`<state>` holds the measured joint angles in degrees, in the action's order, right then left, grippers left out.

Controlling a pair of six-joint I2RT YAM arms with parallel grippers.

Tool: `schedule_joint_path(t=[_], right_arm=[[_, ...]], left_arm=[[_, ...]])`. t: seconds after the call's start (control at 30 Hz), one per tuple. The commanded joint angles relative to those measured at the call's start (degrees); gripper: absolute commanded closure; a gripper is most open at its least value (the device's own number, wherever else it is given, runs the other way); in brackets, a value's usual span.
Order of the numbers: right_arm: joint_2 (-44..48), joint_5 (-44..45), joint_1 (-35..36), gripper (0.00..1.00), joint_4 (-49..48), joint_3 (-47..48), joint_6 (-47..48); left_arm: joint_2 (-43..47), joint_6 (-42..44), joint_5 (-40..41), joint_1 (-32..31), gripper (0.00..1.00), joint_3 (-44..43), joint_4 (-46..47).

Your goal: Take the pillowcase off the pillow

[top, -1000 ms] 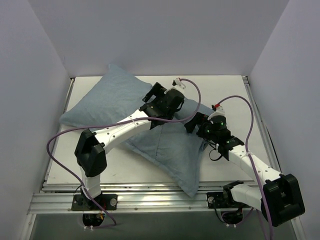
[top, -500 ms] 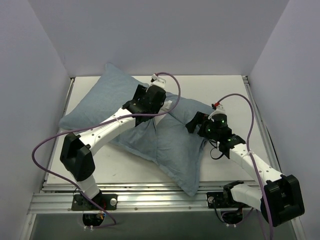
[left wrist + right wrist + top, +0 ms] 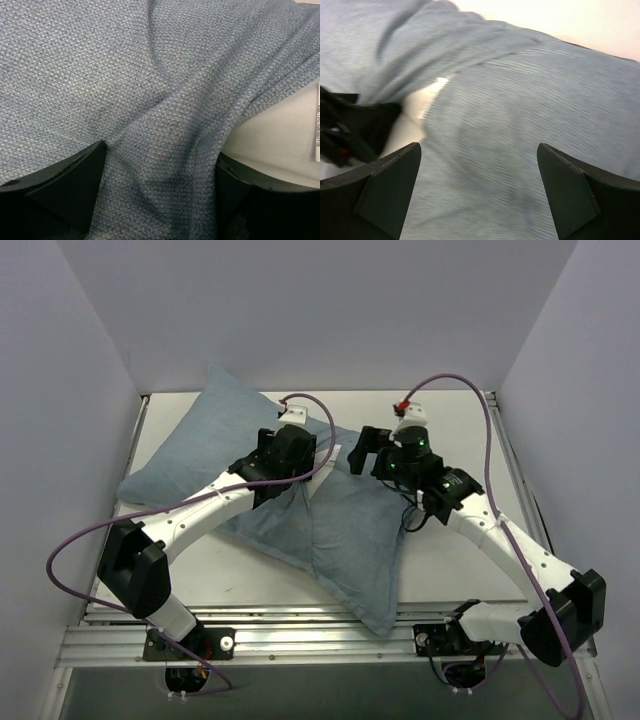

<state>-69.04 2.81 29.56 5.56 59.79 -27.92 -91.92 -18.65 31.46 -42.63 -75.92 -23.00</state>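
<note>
Pillowcase: the pale blue-grey pillowcase (image 3: pixel 330 530) still sheathes the pillow, sprawled corner to corner across the white desk (image 3: pixel 450 410), one corner over the near edge.
Pillow: a white sliver of the pillow (image 3: pixel 280 135), printed tag beside it, peeks from under the cloth's edge in the left wrist view.
Left claw: the left claw (image 3: pixel 160 187) stands wide apart, astride a raised ridge of weave, gripping nothing.
Left arm: reaches from the near left base out across the pillow's middle, wrist tipped down onto the fabric.
Right claw: the right claw (image 3: pixel 477 192) is spread wide and empty above the rippled cover.
Right arm: stretches in from the near right base, elbow bent, wrist hovering over the far right end.
Doing it well: likely best to pinch only the loose fold by the opening, not the stuffing, while the other claw pins the pillow.
</note>
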Motion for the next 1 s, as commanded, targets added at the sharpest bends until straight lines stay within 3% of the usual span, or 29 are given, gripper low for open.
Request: schedule_joint_path(t=[0.0, 0.13, 0.33, 0.53, 0.7, 0.9, 0.97], right_arm=[[-5.2, 8.7, 4.4, 0.05, 2.1, 6.0, -0.2], [-11.9, 18.0, 9.9, 0.03, 3.7, 11.0, -1.3], [-19.8, 24.0, 10.8, 0.04, 5.0, 11.8, -1.4], [-15.8, 27.9, 7.3, 0.11, 6.4, 3.9, -2.8], [-6.5, 24.0, -2.8, 0.16, 6.3, -9.4, -3.5], [6.1, 10.5, -15.1, 0.26, 4.3, -24.3, -4.9], [8.6, 3.5, -19.4, 0.30, 3.1, -25.3, -4.5]], left_arm=[[-1.0, -5.3, -7.1, -0.7, 0.18, 4.3, -5.7], [-0.5, -6.5, -7.1, -0.6, 0.17, 6.1, -5.1], [-0.1, -8.1, -6.0, -0.4, 0.17, 8.2, -4.9], [0.2, -10.0, -6.5, 1.9, 0.17, 11.8, -3.5], [1.0, -10.6, -7.1, 3.6, 0.17, 14.1, -2.7], [1.2, -10.9, -7.6, 4.6, 0.17, 15.1, -2.4], [1.3, -10.9, -7.7, 4.9, 0.17, 15.2, -2.6]])
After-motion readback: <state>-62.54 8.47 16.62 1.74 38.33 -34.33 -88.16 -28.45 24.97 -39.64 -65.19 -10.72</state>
